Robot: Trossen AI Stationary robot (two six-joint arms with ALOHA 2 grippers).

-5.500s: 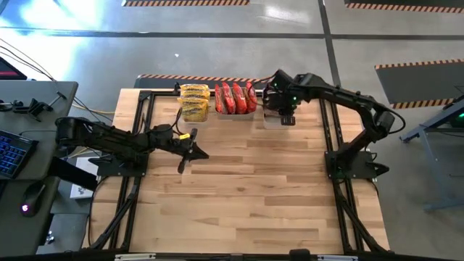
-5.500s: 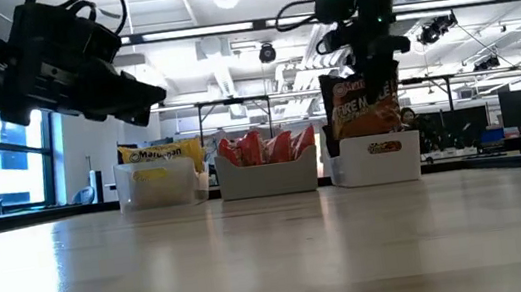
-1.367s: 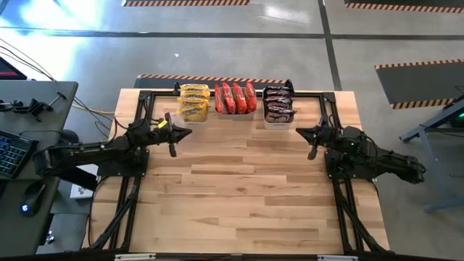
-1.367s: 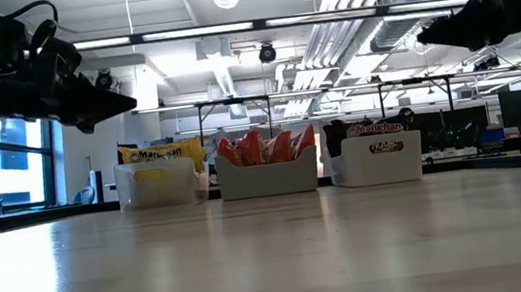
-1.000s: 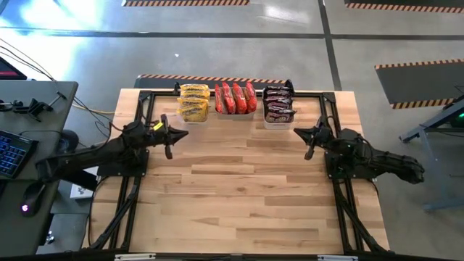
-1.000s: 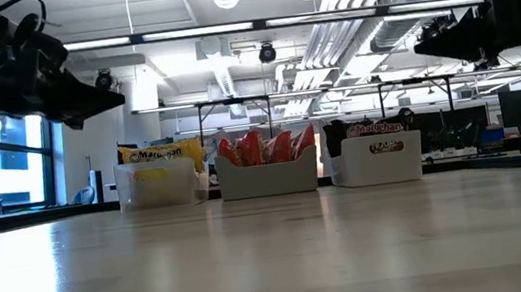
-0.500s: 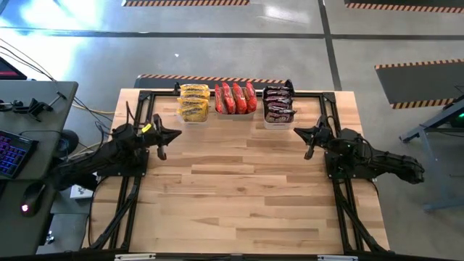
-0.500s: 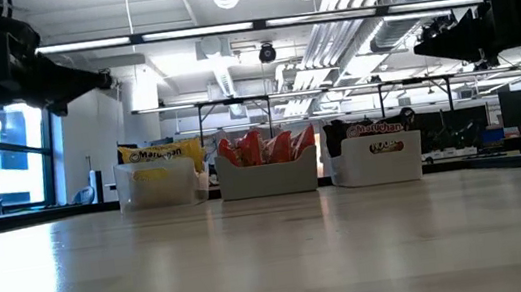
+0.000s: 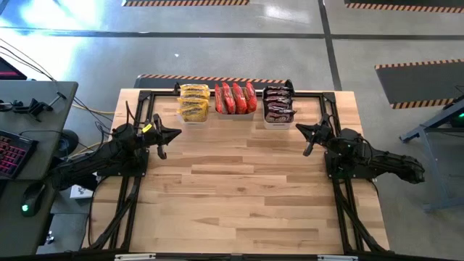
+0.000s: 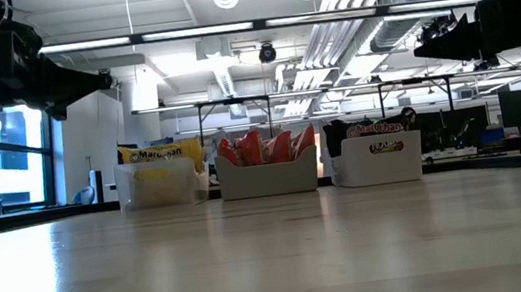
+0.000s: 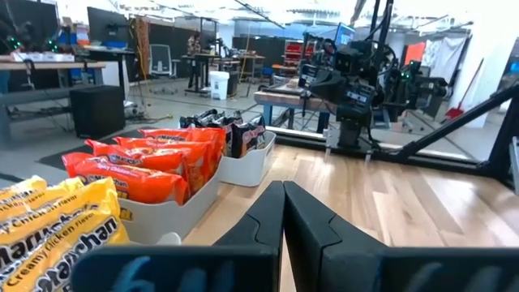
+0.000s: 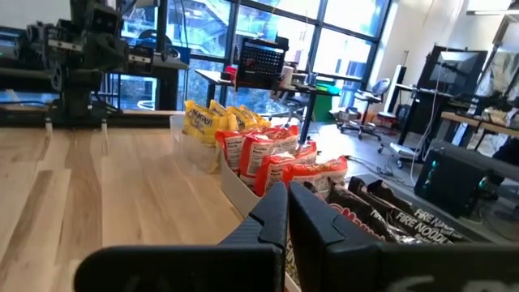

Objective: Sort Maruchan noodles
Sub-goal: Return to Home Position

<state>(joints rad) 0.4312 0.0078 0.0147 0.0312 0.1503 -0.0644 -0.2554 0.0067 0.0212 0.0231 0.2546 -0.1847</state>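
Three white tubs stand in a row at the table's far edge. The left one holds yellow Maruchan noodles, the middle one red noodles, the right one dark noodles. The packets stand on edge in the tubs. My left gripper hangs shut at the table's left side, short of the yellow tub, with nothing in it. My right gripper hangs shut at the right side, near the dark tub, also empty. In the wrist views the shut left gripper and right gripper point level.
The wooden tabletop lies bare in front of the tubs. A black frame runs along the table's edges. A desk with a keyboard stands off the left side.
My left gripper has drawn back toward the table's left edge and now holds still, shut. My right gripper has moved from the tubs out to the table's right side. The dark packet it held is now down in the right tub; the yellow and red noodles have not moved.
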